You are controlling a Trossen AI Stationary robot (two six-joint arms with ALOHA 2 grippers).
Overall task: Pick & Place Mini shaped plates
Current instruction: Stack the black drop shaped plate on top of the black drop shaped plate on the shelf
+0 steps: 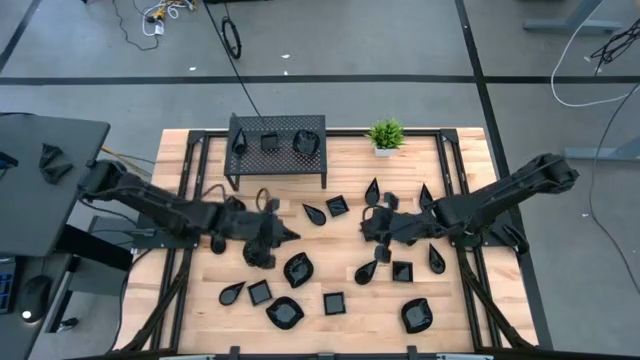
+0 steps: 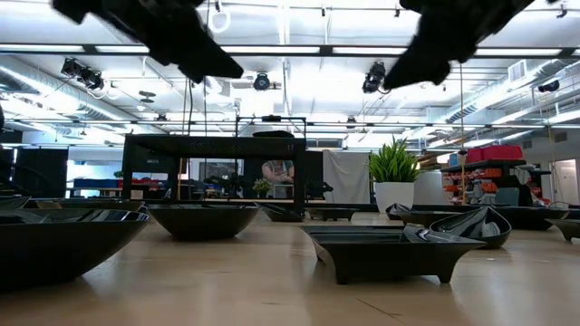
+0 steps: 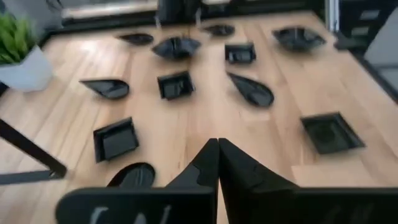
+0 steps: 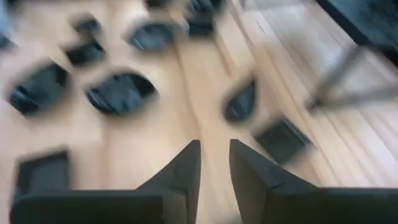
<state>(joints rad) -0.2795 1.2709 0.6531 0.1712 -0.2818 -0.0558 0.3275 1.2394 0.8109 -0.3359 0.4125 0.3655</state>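
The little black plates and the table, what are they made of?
The little black plates, like this square one, look like glossy glazed ceramic or hard plastic: ceiling lights glint on their dark rims. Which of the two, I cannot tell. The table looks like pale wood with a smooth finish: long plank lines and grain show across it.

Glossy black mini shaped plates (image 1: 297, 269) scattered flat across the wooden tabletop (image 1: 340, 275)
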